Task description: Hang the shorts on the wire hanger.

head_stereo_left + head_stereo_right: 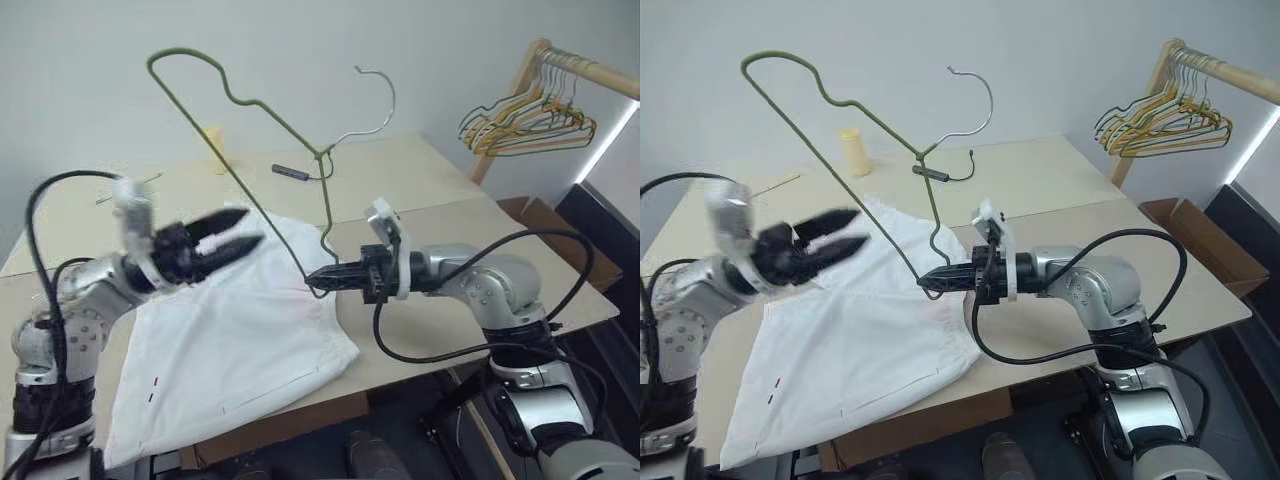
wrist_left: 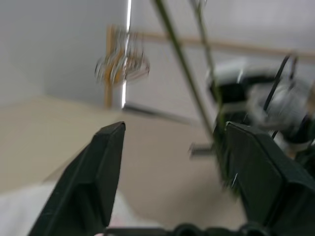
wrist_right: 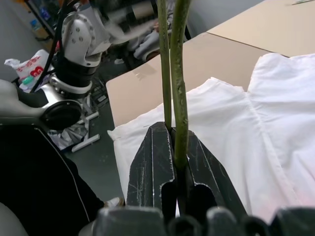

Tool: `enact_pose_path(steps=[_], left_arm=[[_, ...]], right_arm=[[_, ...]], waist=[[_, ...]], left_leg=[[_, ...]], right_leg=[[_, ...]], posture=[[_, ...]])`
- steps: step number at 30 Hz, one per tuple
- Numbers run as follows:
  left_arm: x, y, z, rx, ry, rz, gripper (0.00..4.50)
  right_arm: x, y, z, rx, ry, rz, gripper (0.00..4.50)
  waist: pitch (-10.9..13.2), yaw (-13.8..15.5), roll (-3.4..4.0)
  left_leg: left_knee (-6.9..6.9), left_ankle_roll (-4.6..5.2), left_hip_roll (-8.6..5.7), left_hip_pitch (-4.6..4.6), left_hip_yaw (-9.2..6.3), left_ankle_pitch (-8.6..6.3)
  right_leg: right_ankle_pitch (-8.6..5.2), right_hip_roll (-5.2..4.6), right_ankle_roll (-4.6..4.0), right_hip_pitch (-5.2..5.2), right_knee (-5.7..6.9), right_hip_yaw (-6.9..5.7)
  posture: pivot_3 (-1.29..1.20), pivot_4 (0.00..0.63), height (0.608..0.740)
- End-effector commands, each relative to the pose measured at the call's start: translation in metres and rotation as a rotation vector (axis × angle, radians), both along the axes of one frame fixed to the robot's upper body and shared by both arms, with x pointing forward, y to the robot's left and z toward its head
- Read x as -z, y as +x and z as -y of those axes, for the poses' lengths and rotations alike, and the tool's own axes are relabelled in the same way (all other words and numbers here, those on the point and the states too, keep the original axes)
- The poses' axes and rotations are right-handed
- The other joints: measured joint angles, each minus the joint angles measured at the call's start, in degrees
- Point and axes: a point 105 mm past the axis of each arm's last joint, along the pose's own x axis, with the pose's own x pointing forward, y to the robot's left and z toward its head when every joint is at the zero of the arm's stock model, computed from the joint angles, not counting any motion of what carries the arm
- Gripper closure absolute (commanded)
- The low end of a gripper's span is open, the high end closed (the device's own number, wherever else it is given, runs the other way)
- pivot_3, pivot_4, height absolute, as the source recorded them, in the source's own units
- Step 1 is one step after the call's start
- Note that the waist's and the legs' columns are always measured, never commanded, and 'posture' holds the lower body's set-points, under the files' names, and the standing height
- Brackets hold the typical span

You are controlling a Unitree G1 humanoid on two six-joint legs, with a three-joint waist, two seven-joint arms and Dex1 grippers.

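- Black fingers of the right gripper (image 1: 322,277) are clenched on the wire hanger (image 1: 262,103) at one bent corner, so the thin frame stands up above the table (image 1: 420,175) rather than lying flat, which leaves its long straight side free in the air for cloth to pass over.
- Held this way, the hanger leans up toward the wall, hook end (image 1: 378,98) high over the table's middle.
- On the other side, the left gripper (image 1: 243,236) hovers with its fingers spread and nothing between them, pointing toward the hanger; it looks ready to take the cloth.
- Just below both grippers the shorts (image 1: 235,340) lie spread flat on the table, their near edge drooping over the front, not yet on the hanger.
- Off to the right, spare hangers (image 1: 528,124) hang on a wooden rail (image 1: 585,70), well apart from the work.
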Motion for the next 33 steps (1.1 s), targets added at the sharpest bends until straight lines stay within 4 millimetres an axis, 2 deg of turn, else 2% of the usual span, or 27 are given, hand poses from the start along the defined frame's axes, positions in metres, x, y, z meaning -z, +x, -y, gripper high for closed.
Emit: enact_pose_path(steps=[1, 3, 4, 5, 8, 10, 13, 14, 18, 23, 33], left_arm=[[0.031, 0.004, -0.009, -0.039, 0.210, 0.003, 0.04], [0.036, 0.001, -0.012, -0.028, 0.255, 0.010, 0.04], [0.036, -0.004, -0.010, 0.011, 0.269, 0.020, 0.04], [0.037, -0.009, -0.007, 0.048, 0.279, 0.030, 0.04], [0.037, -0.018, -0.001, 0.100, 0.295, 0.046, 0.04], [0.039, -0.019, 0.001, 0.110, 0.300, 0.045, 0.04], [0.041, -0.020, 0.002, 0.114, 0.299, 0.038, 0.04], [0.042, -0.020, 0.002, 0.115, 0.297, 0.037, 0.04], [0.047, -0.022, 0.003, 0.126, 0.309, 0.029, 0.04], [0.045, -0.024, 0.013, 0.166, 0.301, 0.035, 0.04], [0.046, -0.026, 0.009, 0.154, 0.317, 0.024, 0.04]], right_arm=[[0.009, 0.007, 0.024, 0.106, -0.045, -0.056, 4.50], [0.027, 0.006, 0.041, 0.170, -0.098, -0.070, 4.50], [0.040, 0.003, 0.051, 0.215, -0.195, 0.046, 4.50], [0.049, -0.006, 0.058, 0.202, -0.243, 0.042, 4.50], [0.061, -0.023, 0.077, 0.194, -0.269, -0.151, 4.50], [0.068, -0.031, 0.091, 0.201, -0.348, -0.202, 4.50], [0.068, -0.043, 0.108, 0.171, -0.371, -0.334, 4.50], [0.065, -0.047, 0.113, 0.156, -0.349, -0.388, 4.50], [0.058, -0.057, 0.132, 0.140, -0.265, -0.640, 4.50], [0.064, -0.063, 0.146, 0.138, -0.242, -0.865, 4.50], [0.093, -0.060, 0.164, 0.225, -0.264, -1.000, 4.50]], waist=[[0.0, 0.0, 0.02], [0.0, 0.2, 0.01], [0.0, 0.3, 0.01], [0.0, 0.6, 0.03], [0.1, 0.5, 0.08], [0.1, 0.2, 0.08], [0.1, 0.2, 0.08], [0.1, 0.2, 0.07], [0.1, 0.2, 0.06], [0.1, 0.1, 0.06], [0.1, 0.3, 0.06]], left_leg=[[-0.01, 0.00, 0.01, 0.01, 0.02, 0.00], [-0.01, 0.00, 0.03, -0.05, 0.04, 0.00], [0.00, 0.01, 0.04, -0.16, 0.02, 0.00], [0.00, 0.01, 0.04, -0.24, 0.02, 0.00], [0.05, 0.02, 0.01, -0.90, 0.16, 0.00], [0.05, 0.03, 0.02, -0.90, 0.22, -0.01], [0.05, 0.04, 0.05, -0.78, 0.24, 0.00], [0.07, 0.04, 0.06, -0.72, 0.23, 0.00], [0.10, 0.13, 0.08, -0.60, 0.28, 0.05], [0.12, 0.15, 0.09, -0.59, 0.30, 0.06], [0.14, 0.14, 0.06, -0.65, 0.29, 0.06]], right_leg=[[-0.02, 0.00, 0.00, 0.01, -0.02, 0.00], [-0.07, 0.00, 0.07, -0.03, -0.03, -0.01], [-0.13, 0.00, 0.15, -0.10, -0.04, -0.06], [-0.15, 0.00, 0.19, -0.19, -0.05, -0.07], [-0.02, -0.08, 0.00, -0.95, 0.05, 0.06], [0.00, -0.07, 0.00, -0.95, 0.06, 0.15], [-0.06, -0.04, 0.08, -0.84, 0.08, 0.15], [-0.22, -0.01, 0.35, -0.77, 0.07, 0.12], [-0.23, 0.03, 0.38, -0.64, 0.09, 0.12], [-0.22, 0.05, 0.38, -0.65, 0.10, 0.14], [-0.20, 0.01, 0.40, -0.68, 0.11, 0.15]], posture=[[-0.20, 0.000, 0.740], [-0.20, 0.000, 0.740], [-0.20, 0.000, 0.740], [-0.20, 0.000, 0.740], [-0.19, 0.000, 0.740], [-0.19, 0.000, 0.740], [-0.20, 0.000, 0.740], [-0.20, 0.000, 0.740], [-0.20, 0.000, 0.740], [-0.19, 0.000, 0.740], [-0.18, 0.000, 0.740]])
